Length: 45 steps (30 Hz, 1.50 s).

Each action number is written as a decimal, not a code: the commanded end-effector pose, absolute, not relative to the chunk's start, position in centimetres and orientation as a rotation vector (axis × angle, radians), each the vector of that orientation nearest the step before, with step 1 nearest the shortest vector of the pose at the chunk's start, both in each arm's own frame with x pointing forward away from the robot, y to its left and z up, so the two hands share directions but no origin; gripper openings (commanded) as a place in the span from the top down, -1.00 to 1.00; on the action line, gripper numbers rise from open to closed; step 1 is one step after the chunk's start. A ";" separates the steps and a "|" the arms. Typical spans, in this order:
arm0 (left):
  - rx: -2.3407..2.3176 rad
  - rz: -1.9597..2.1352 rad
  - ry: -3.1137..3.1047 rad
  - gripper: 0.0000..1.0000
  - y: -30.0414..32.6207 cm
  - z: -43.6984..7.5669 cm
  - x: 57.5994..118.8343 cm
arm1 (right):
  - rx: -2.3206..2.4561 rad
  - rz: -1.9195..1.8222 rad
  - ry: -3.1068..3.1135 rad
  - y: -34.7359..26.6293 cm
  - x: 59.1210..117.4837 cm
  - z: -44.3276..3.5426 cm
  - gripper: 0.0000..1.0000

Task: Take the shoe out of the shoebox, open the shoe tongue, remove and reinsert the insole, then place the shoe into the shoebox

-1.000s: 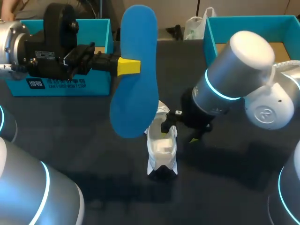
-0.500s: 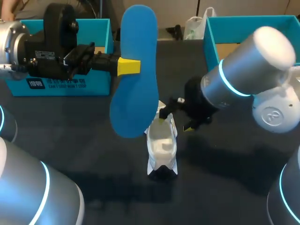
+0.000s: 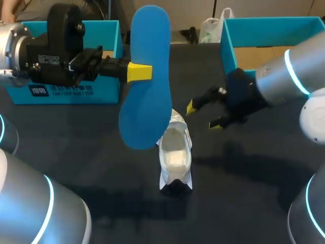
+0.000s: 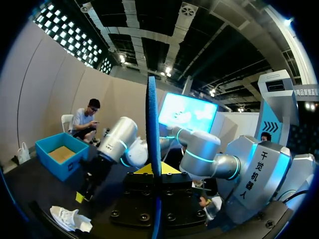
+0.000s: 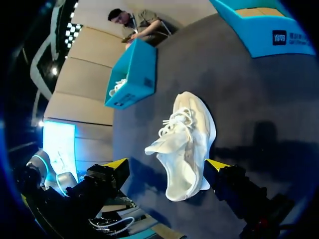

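The left gripper (image 3: 142, 72) pinches the blue insole (image 3: 147, 101) near its middle. One yellow tip shows against the near face in the head view, and the left wrist view shows the insole (image 4: 153, 144) edge-on, standing upright between the fingers of that gripper (image 4: 154, 172). The insole is held in the air above the dark table (image 3: 101, 152), and in the head view its lower end overlaps the toe end of the white shoe (image 3: 175, 155). The shoe sits on the table with its opening facing up, outside both boxes: the teal shoebox (image 3: 66, 91) behind the left arm and the second teal box (image 3: 264, 25) at the far right. The right gripper (image 3: 203, 116) hovers just beside the shoe on its right, fingers spread wide and holding nothing. In the right wrist view the shoe (image 5: 187, 139) lies ahead of that gripper (image 5: 167, 164), between its two yellow tips but touching neither. Its tongue appears folded outward past the laces, though the fisheye makes that hard to judge.
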<state>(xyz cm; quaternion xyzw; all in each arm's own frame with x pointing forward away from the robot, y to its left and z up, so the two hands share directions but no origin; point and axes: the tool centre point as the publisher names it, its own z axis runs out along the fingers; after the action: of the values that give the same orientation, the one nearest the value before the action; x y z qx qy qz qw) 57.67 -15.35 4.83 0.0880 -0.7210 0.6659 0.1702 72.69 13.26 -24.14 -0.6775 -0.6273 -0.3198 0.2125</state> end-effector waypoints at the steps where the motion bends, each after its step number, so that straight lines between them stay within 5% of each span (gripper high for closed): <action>1: 0.249 1.889 -2.050 1.00 -15.4 4.8 57.7 | -1.851 -0.921 -1.721 11.7 71.8 -23.3 -1.00; 25: 0.249 1.889 -2.050 1.00 -15.4 4.8 57.7 | -1.636 -1.032 -1.529 12.7 74.1 -19.8 -1.00; 41: -1.040 2.403 -2.470 1.00 -13.3 4.0 62.5 | -1.518 -1.079 -1.411 14.6 73.6 -18.5 -1.00; 45: -1.040 2.403 -2.470 1.00 -13.3 4.0 62.5 | -1.518 -1.079 -1.411 14.6 73.6 -18.5 -1.00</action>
<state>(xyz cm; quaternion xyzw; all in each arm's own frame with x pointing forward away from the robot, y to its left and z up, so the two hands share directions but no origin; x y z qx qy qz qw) 62.08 -12.91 3.91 -0.1306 -0.7071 0.6938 -0.0396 73.57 14.32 -18.46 -0.5969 -0.5560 -0.4250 0.3924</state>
